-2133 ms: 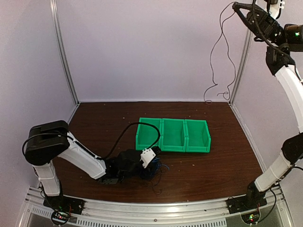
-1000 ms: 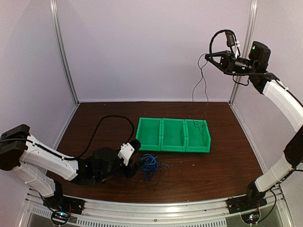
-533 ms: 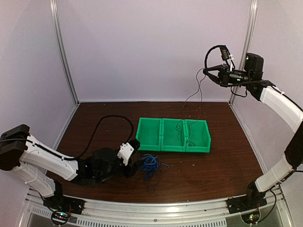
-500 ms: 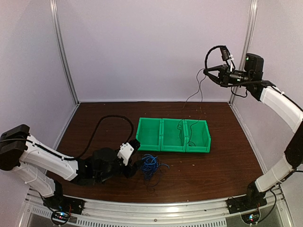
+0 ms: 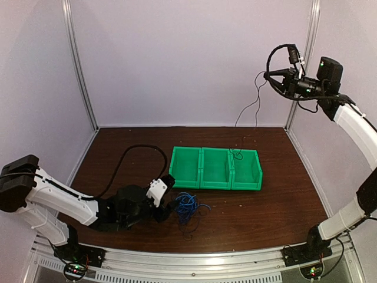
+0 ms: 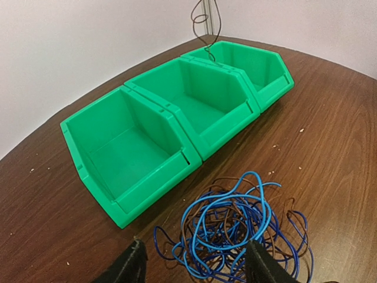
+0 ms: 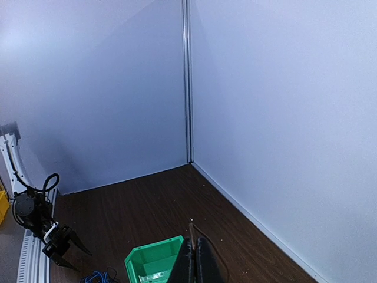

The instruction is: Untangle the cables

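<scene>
A tangle of blue and dark cables (image 6: 232, 227) is being left lying on the table (image 5: 277, 206), just in front of the green bins (image 5: 215, 181). The left gripper (image 6: 194, 268) is being held open at the tangle's near edge, apparently without contact. One thin dark cable (image 5: 250, 109) is being pinched in the closed right gripper (image 5: 270, 76), high above the bins.

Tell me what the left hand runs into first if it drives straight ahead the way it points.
The cable tangle, most likely: it lies just ahead of the left hand, whose fingers stand open. The green bins come only behind it.
</scene>
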Robot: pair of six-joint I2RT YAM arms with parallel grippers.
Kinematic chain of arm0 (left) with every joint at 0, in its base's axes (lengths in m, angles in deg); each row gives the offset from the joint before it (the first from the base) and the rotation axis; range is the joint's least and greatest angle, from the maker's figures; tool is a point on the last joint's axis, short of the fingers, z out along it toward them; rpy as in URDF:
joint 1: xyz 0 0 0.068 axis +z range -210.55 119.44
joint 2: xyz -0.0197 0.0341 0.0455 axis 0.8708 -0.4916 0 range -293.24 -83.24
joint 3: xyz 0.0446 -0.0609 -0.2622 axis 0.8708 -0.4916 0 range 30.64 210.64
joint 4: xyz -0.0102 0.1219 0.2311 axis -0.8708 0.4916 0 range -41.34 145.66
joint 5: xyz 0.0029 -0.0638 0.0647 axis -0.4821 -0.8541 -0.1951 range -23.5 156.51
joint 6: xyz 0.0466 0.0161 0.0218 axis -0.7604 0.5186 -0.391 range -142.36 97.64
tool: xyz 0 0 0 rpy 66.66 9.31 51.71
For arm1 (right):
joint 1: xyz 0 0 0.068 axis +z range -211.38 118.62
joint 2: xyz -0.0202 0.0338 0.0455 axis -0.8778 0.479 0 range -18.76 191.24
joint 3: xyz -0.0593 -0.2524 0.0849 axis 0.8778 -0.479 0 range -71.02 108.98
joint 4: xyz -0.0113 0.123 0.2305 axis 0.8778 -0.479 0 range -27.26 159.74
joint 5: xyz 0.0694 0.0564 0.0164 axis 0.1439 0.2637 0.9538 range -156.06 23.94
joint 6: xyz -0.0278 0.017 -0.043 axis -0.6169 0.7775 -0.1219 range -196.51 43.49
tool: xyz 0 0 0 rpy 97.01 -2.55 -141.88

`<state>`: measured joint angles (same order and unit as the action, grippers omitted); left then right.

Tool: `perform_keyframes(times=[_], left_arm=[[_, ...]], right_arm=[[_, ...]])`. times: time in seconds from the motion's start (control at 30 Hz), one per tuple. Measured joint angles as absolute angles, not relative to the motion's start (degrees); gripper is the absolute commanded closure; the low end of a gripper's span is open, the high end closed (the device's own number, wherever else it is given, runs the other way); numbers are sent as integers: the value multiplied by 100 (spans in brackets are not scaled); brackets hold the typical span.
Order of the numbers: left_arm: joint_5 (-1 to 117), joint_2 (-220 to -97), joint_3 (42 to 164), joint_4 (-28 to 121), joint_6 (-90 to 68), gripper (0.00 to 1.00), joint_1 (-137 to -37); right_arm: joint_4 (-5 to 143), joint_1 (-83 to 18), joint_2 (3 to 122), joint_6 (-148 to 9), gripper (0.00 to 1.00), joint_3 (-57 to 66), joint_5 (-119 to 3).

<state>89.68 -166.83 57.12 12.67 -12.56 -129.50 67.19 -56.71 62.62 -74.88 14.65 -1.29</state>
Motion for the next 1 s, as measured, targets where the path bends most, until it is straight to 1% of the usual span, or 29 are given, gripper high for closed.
perform_keyframes(times=[0.37, 0.73, 1.0], left_arm=[[8966, -16721, 5712, 1247, -1252, 42, -12950], [8960, -16793, 5712, 1230, -1217, 42, -12950], [8960, -16795, 5712, 1230, -1175, 42, -12950]], right_arm=[[6809, -5824, 6155, -7394, 100, 1528, -92], [7124, -5846, 6074, -7355, 100, 610, -98], [7154, -5864, 6288, -7670, 100, 354, -146]])
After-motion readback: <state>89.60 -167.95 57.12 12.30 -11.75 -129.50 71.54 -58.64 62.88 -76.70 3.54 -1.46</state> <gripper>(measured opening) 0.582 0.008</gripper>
